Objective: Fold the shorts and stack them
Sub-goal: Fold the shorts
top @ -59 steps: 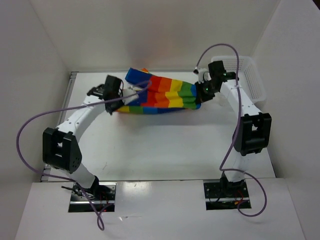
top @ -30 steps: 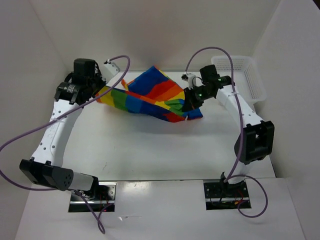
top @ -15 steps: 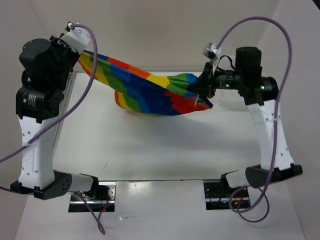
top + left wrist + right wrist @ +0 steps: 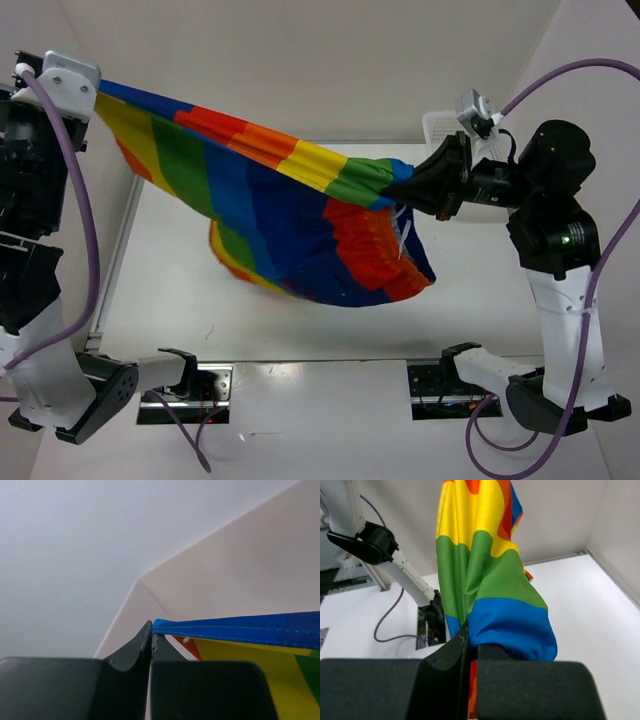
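Observation:
The rainbow-striped shorts (image 4: 290, 225) hang in the air above the table, stretched between both grippers, with the loose middle sagging down. My left gripper (image 4: 92, 92) is raised high at the upper left and is shut on a blue-hemmed corner of the shorts (image 4: 240, 630). My right gripper (image 4: 405, 185) is raised at the right and is shut on a bunched blue and green part of the shorts (image 4: 490, 595). A white drawstring dangles near the right gripper.
A white mesh basket (image 4: 440, 125) stands at the back right, mostly hidden behind the right arm. The white table (image 4: 480, 320) lies below, with white walls on three sides. Purple cables loop off both arms.
Both arms have risen steeply from the table, lifting the shorts off it. The cloth has spread out between the grippers and now hangs much nearer the camera.

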{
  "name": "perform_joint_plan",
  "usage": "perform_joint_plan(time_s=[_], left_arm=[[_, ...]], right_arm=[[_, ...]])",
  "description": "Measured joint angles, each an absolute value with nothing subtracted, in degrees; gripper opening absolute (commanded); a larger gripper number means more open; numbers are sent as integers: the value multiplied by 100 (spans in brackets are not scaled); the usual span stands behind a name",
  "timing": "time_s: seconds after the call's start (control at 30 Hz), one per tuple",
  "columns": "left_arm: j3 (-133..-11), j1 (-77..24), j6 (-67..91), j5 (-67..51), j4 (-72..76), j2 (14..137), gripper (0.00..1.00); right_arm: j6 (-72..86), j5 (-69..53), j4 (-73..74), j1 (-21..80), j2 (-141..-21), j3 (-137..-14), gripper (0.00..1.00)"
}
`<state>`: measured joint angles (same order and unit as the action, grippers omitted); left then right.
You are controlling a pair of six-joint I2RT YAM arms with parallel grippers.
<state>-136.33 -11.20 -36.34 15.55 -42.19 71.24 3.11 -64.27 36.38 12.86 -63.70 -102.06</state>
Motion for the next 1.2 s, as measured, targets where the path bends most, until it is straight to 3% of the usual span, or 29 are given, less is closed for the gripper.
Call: perform_joint_plan(time_s=[0.23,0.57,0.63,0.8,1.03,1.2], left_arm=[[-13931,-1090,-3732,1597,-4283,7725,0],[-13753,-941,-3400,1789,-4080,10394,0],[-14313,-941,-3374,1741,-4165,11246,0],[-17065,-1035,-3420,1756,-4530,13618,0],[-17211,-1181,-3409,1741,-4825,13843,0],[-17683,-1186,-3256,1363,-5942,13832,0]], right_arm=[[1605,-6731,2338,1284,-6667,-9087,0],[1712,-6359,2036,753,-8270,-7769,0],[1712,-6095,1973,672,-8560,-7675,0],[1691,-5559,1579,504,-9072,-7684,0],[1389,-4998,1544,325,-9880,-7725,0],[941,-4602,1719,316,-10020,-7725,0]])
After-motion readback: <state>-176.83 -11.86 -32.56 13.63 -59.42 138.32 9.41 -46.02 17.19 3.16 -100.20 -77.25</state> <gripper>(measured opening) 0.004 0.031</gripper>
